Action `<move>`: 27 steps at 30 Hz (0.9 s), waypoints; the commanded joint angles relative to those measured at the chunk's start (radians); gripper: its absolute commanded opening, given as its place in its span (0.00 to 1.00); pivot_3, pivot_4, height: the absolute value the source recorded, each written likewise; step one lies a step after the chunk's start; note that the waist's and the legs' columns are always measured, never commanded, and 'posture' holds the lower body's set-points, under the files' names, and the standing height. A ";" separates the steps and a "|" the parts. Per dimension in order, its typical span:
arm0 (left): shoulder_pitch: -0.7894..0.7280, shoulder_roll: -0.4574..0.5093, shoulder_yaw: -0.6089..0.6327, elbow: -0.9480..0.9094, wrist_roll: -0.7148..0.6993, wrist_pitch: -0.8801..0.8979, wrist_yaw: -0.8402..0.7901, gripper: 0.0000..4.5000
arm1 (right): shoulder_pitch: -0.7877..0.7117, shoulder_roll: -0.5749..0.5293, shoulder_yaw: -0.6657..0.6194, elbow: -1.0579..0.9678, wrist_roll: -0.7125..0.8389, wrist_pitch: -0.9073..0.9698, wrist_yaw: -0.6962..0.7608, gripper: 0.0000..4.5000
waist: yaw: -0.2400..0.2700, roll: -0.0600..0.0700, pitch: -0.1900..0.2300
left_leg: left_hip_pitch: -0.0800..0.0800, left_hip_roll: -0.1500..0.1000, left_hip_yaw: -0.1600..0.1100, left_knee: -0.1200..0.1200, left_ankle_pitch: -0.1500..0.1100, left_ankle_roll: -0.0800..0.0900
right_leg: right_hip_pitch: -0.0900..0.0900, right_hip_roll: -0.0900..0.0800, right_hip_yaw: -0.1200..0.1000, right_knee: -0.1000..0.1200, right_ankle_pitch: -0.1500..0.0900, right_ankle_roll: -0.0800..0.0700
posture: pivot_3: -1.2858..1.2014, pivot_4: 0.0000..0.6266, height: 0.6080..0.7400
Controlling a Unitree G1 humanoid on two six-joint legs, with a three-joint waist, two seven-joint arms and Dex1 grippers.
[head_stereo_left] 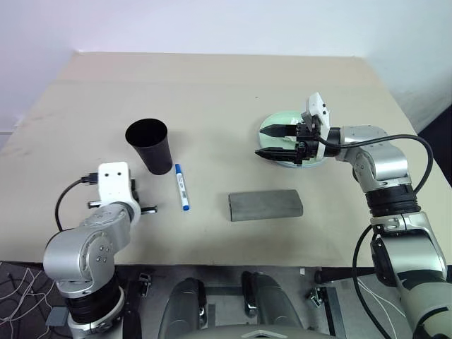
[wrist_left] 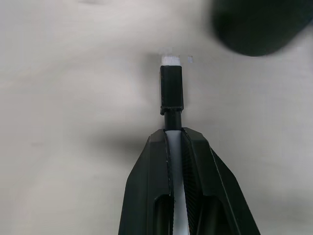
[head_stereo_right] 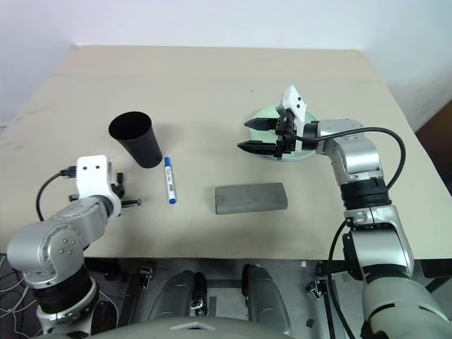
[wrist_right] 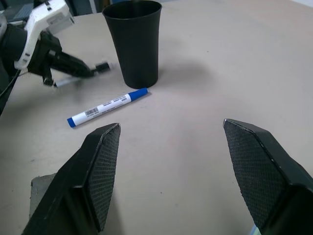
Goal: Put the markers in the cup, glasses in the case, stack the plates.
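**Table contents, left to right**

1. Left pincer point(wrist_left: 173, 142): we find it at the near left of the table point(head_stereo_left: 212, 92), its two black fingers closed tight on the black-capped marker point(wrist_left: 171, 90). The white barrel is pinched between the fingers and the black cap juts out past the tips, pointing toward the middle of the table. We cannot tell from these views whether the marker's tip rests on the table or hangs just above it.

2. Cup point(head_stereo_left: 150, 145): black, tapered, upright, just beyond the left pincer.

3. Blue-capped marker point(head_stereo_left: 181, 186): lying flat just right of the cup's base, apart from it, running roughly front to back.

4. Case point(head_stereo_left: 265, 205): grey, lid shut, lying flat near the front centre of the table, right of the blue-capped marker.

5. Right pincer point(head_stereo_left: 272, 141): pointing toward the left, fingers wide apart with nothing between them, hovering at the left rim of the plates.

6. Plates point(head_stereo_left: 277, 121): we see a pale mint green rim with a light blue edge point(head_stereo_left: 311, 164) below it, largely hidden by the right pincer.
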 commanded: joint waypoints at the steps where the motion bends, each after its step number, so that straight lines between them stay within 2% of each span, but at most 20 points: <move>1: -0.036 0.076 0.012 -0.064 0.059 0.008 -0.002 0.01 | -0.038 0.010 -0.018 0.001 0.007 -0.027 0.011 0.79 | 0.001 0.000 0.000 | 0.000 0.000 0.000 0.000 0.000 0.000 | 0.000 0.000 0.000 0.000 0.000 0.000 | 0.52 0.24 0.70; 4: -0.056 0.119 0.023 -0.080 0.092 -0.025 -0.023 0.01 | -0.043 0.015 -0.018 0.012 0.006 -0.033 0.016 0.79 | 0.003 0.000 0.000 | -0.001 0.000 0.000 0.000 0.000 0.000 | 0.000 -0.001 0.000 -0.001 0.000 0.000 | 0.52 0.24 0.70; 6: -0.053 0.184 0.027 -0.085 0.098 -0.205 -0.096 0.01 | -0.046 0.022 -0.019 0.019 0.009 -0.040 0.020 0.79 | 0.004 0.000 0.000 | -0.001 -0.001 0.000 0.000 0.000 0.000 | 0.000 -0.001 0.000 -0.001 0.000 0.000 | 0.52 0.24 0.70; 12: -0.099 0.228 0.081 -0.007 0.098 -0.524 -0.223 0.01 | -0.048 0.041 -0.036 0.007 0.037 -0.036 0.034 0.79 | 0.004 0.000 0.000 | -0.003 0.000 0.000 0.000 0.000 0.000 | -0.001 -0.002 0.000 -0.001 -0.001 -0.002 | 0.52 0.24 0.70; 16: -0.097 0.199 0.139 0.045 0.035 -0.720 -0.330 0.01 | -0.038 0.031 -0.052 -0.016 0.063 -0.022 0.054 0.79 | 0.004 0.000 0.000 | -0.003 0.000 0.001 0.000 0.000 0.000 | -0.001 -0.002 0.000 -0.001 -0.001 -0.002 | 0.52 0.24 0.70; 19: -0.078 0.222 0.143 0.093 0.034 -0.875 -0.411 0.01 | -0.041 0.023 -0.066 -0.009 0.067 -0.015 0.037 0.79 | 0.004 0.000 0.000 | -0.003 0.000 0.001 0.000 0.000 0.000 | -0.002 -0.002 0.000 -0.002 -0.001 -0.002 | 0.52 0.24 0.70; 27: -0.088 0.244 0.086 0.262 -0.006 -1.157 -0.606 0.01 | 0.003 0.015 -0.082 -0.065 0.074 0.006 0.003 0.79 | 0.005 0.000 0.000 | -0.003 0.000 0.001 0.000 0.000 0.000 | -0.001 -0.002 0.000 -0.001 0.000 -0.001 | 0.52 0.24 0.70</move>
